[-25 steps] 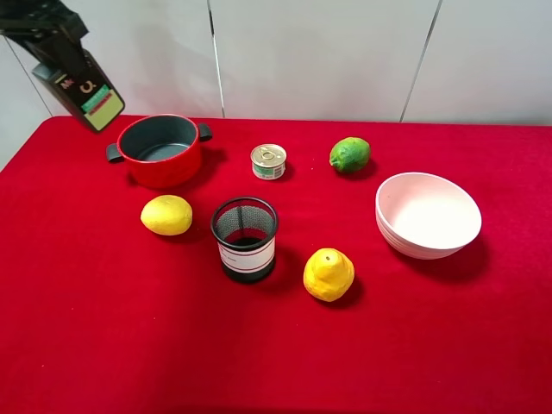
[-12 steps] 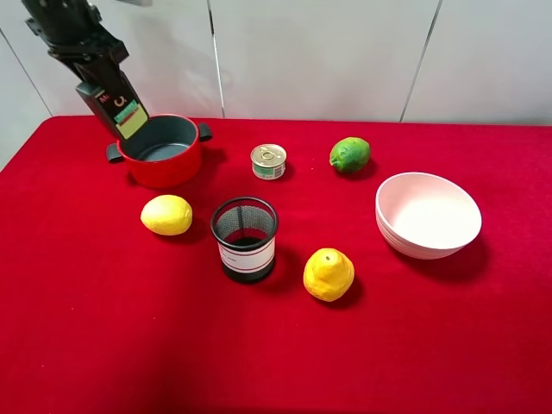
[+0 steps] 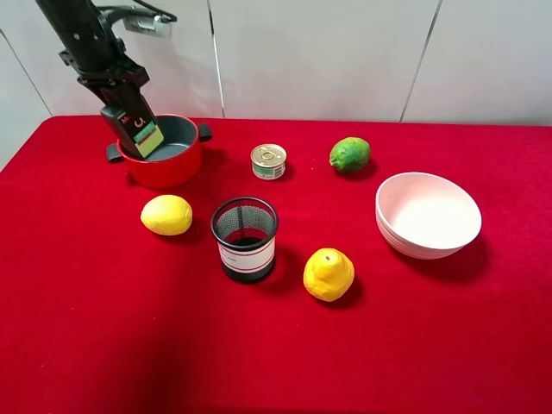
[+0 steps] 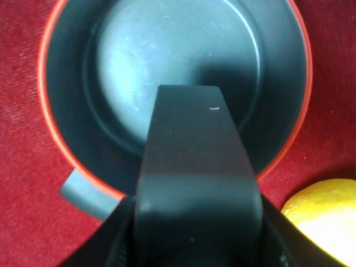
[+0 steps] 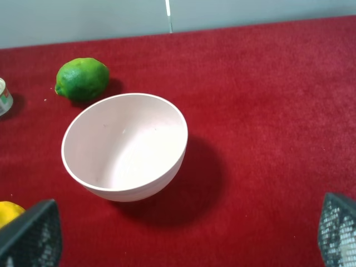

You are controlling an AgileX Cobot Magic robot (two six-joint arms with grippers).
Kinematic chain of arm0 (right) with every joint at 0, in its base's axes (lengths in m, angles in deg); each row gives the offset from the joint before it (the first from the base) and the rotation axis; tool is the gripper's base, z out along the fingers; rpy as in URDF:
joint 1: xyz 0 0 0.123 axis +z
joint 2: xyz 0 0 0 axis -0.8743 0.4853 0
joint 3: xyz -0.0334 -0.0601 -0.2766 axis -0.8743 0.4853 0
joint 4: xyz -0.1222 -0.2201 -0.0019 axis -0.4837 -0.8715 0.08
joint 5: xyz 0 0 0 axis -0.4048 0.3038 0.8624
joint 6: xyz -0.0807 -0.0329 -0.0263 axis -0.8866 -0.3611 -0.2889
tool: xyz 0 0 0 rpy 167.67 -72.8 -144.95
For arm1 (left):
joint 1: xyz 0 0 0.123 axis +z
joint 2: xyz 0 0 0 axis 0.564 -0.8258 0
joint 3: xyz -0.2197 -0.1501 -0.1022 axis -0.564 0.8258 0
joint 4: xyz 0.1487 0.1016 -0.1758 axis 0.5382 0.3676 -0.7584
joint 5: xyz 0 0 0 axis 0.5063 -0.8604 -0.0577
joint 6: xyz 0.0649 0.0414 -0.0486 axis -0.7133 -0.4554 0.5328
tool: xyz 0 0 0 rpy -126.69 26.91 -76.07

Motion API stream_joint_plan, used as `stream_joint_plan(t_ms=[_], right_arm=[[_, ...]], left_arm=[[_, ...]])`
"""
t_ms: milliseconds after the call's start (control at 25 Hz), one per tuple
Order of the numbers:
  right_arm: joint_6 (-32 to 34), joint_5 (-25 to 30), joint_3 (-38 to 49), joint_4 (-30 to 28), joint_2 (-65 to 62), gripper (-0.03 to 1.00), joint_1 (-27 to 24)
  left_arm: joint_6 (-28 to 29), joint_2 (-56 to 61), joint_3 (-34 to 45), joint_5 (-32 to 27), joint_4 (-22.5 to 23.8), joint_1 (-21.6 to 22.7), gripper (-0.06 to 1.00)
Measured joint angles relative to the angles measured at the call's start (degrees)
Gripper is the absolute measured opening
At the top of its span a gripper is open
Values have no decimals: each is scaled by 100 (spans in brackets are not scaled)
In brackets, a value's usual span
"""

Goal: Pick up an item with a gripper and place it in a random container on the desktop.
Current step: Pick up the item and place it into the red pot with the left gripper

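- The left gripper (image 3: pixel 122 105) is clamped on the pump bottle (image 3: pixel 138 131), which hangs tilted from the jaws with its colored label facing the high camera.
- The bottle's lower end sits over the open mouth of the red pot (image 3: pixel 169 167), at the rim's level or just inside; whether it touches the pot's floor cannot be told.
- In the left wrist view the dark bottle (image 4: pixel 196 161) points into the pot's grey interior (image 4: pixel 67 105), with part of a lemon (image 4: pixel 322 222) just outside the rim.
- The pot stands at the back left of the desktop (image 3: pixel 103 336), with its 2 black handles out to the sides.
- The right gripper (image 5: pixel 183 242) is spread wide and holds nothing; its fingertips (image 5: pixel 30 233) frame the white bowl (image 5: pixel 125 147) from above.
- Also on the red cloth are 2 lemons (image 3: pixel 166 215), a black mesh cup (image 3: pixel 245 241), a small tin (image 3: pixel 268 161) and a lime (image 3: pixel 349 154), all apart from one another.
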Motion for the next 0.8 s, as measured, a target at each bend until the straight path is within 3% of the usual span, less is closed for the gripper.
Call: stream_joint_plan(t_ms=[800], right_arm=[[0, 0, 0, 0, 0, 69, 0]], left_arm=[[-50, -374, -34, 1078, -18, 0, 41]])
